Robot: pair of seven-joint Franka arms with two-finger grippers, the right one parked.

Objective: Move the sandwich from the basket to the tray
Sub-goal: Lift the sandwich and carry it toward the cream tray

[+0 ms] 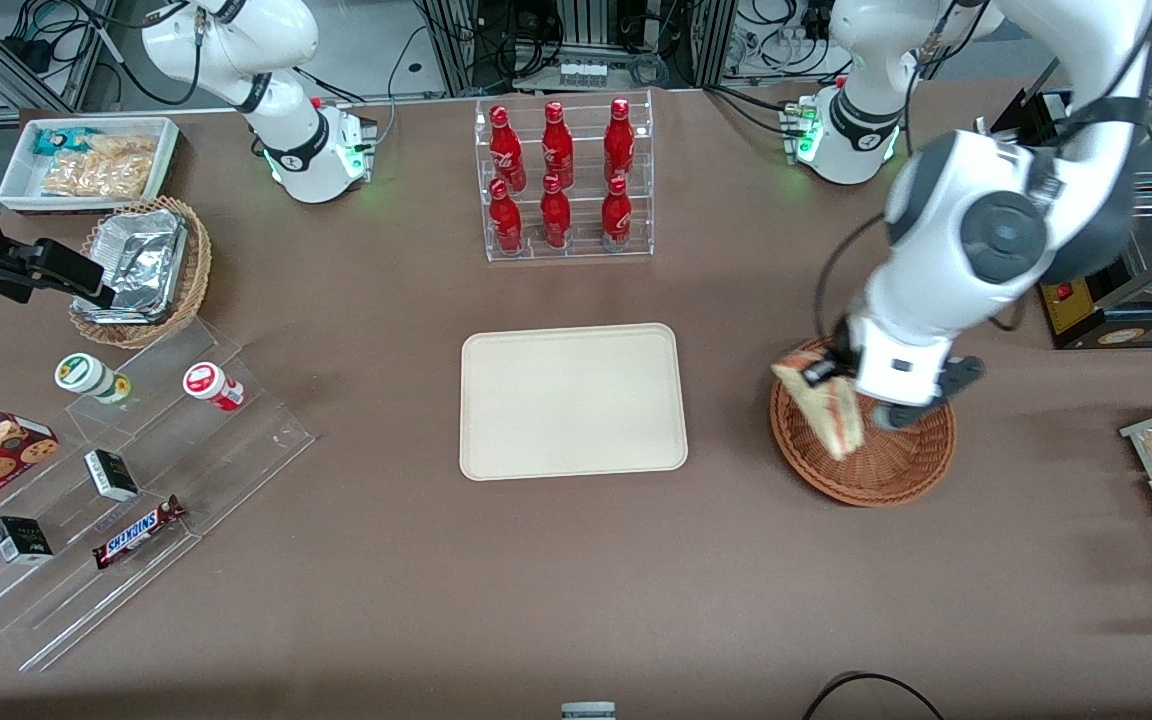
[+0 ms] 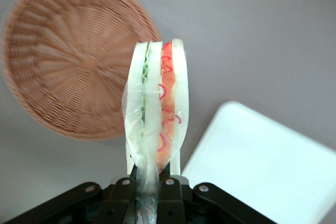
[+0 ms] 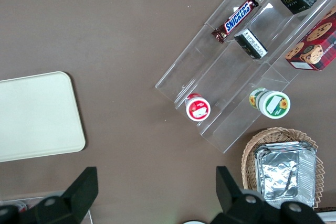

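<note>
Above the basket (image 1: 866, 460), the tool (image 1: 829, 372) grips the unlabelled sandwich (image 1: 824, 405).

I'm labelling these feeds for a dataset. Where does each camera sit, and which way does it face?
Front view: high at the table's front edge, looking down at both arms; the end effector holds the sandwich over the basket.
Left wrist view: on the working arm, looking past its fingers at the sandwich.
Right wrist view: on the parked arm, looking down at the clear stepped rack.
All three show the tray.
</note>
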